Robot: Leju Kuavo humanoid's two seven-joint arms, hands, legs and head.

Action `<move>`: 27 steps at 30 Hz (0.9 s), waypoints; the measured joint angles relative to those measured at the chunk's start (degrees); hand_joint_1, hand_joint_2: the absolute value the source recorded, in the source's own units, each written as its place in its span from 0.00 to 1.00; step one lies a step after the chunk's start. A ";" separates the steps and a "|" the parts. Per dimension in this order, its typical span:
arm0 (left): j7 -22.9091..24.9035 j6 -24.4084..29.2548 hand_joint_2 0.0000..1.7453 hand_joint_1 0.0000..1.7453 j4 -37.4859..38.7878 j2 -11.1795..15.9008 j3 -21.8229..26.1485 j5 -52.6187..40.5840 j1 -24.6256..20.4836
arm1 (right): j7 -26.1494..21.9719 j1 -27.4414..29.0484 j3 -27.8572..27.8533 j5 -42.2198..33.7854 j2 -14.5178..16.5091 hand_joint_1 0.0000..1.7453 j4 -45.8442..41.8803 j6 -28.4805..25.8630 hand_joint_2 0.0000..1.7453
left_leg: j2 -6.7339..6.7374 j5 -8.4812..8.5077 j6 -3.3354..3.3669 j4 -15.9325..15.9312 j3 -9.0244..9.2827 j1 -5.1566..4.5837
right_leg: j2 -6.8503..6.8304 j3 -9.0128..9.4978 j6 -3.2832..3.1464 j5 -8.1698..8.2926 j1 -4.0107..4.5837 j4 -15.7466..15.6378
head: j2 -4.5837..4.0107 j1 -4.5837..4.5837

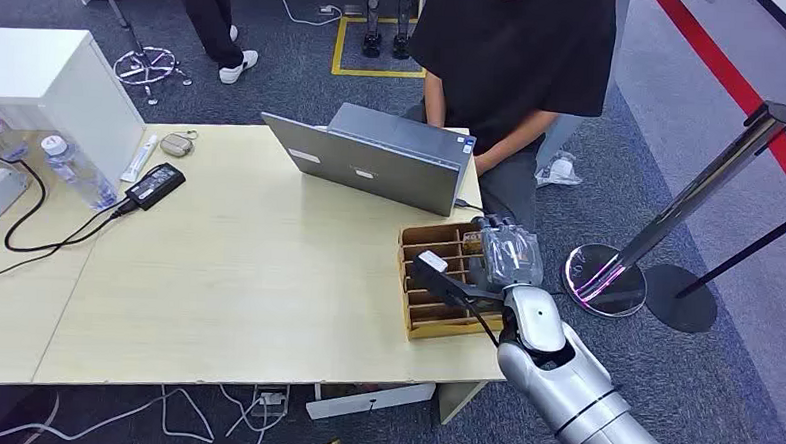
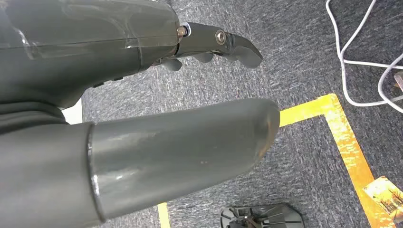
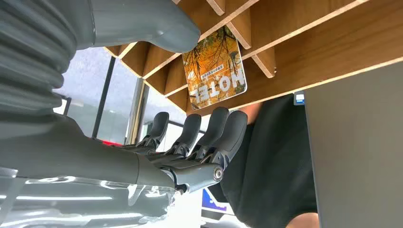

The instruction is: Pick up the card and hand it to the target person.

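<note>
one card (image 3: 215, 69) with orange autumn print and "hotel" lettering, standing in a slot of one brown cardboard divider box (image 1: 428, 284) at the 4 o'clock corner of the table (image 1: 237, 275). one right hand (image 1: 505, 255) is over the box's 3 o'clock side. in the right wrist view the thumb (image 3: 142, 21) sits just beside one edge of the card and the dark fingers (image 3: 209, 133) curl just off its lettered end, apart from the thumb. contact with the card can't be told from here, probably not gripping yet; the hand looks part open around it.

the head view shows part of the card beside the hand; the right wrist view gives the card face and the box partitions close up. the left wrist view has the left hand (image 2: 157, 114) hanging over grey carpet (image 2: 304, 61), thumb and fingers apart, nothing in it, with yellow floor tape (image 2: 349, 147), white cables (image 2: 356, 61) and one more orange printed card (image 2: 385, 194) on the floor at the frame edge.

one person in a black shirt (image 1: 516, 57) sits at 12 o'clock of the box behind one open grey laptop (image 1: 377, 161). a second person's legs (image 1: 217, 24) stand at 11 o'clock. at the table's 9 to 10 o'clock end: one water bottle (image 1: 76, 173), one black power brick (image 1: 155, 185) with cable, one white tube (image 1: 140, 158). one stanchion (image 1: 669, 219) stands at 3 o'clock on the floor.
</note>
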 joint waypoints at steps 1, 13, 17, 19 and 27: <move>0.01 0.00 0.00 0.00 0.00 0.00 0.00 0.00 0.00 | 0.07 0.00 0.00 0.17 -0.01 0.40 0.00 0.03 1.00 | 0.00 0.00 0.00 0.00 0.00 0.00 | 0.00 0.00 0.00 0.00 0.00 0.00 | 0.00 0.00; 0.04 0.00 0.00 0.00 0.00 0.00 -0.02 0.00 0.00 | 0.47 0.00 -0.01 1.27 -0.04 0.40 0.00 0.08 1.00 | 0.00 0.00 0.00 0.00 0.00 0.00 | 0.00 0.00 0.00 0.00 0.00 0.00 | 0.00 0.00; 0.04 0.00 0.00 0.00 0.00 0.00 -0.02 0.00 0.00 | 0.47 0.00 -0.01 1.27 -0.04 0.40 0.00 0.08 1.00 | 0.00 0.00 0.00 0.00 0.00 0.00 | 0.00 0.00 0.00 0.00 0.00 0.00 | -0.01 0.00; 0.04 0.00 0.00 0.00 0.00 0.00 -0.02 0.00 0.00 | 0.47 0.00 -0.01 1.27 -0.04 0.40 0.00 0.08 1.00 | 0.00 0.00 0.00 0.00 0.00 0.00 | 0.00 0.00 0.00 0.00 0.00 0.00 | -0.01 0.00; 0.06 0.00 0.00 0.00 0.00 -0.01 -0.02 0.00 -0.01 | 0.52 0.01 0.02 1.33 -0.04 0.40 0.00 0.96 1.00 | 0.00 0.00 0.00 0.00 0.00 0.00 | 0.00 0.00 0.00 0.00 0.00 0.00 | 0.00 0.00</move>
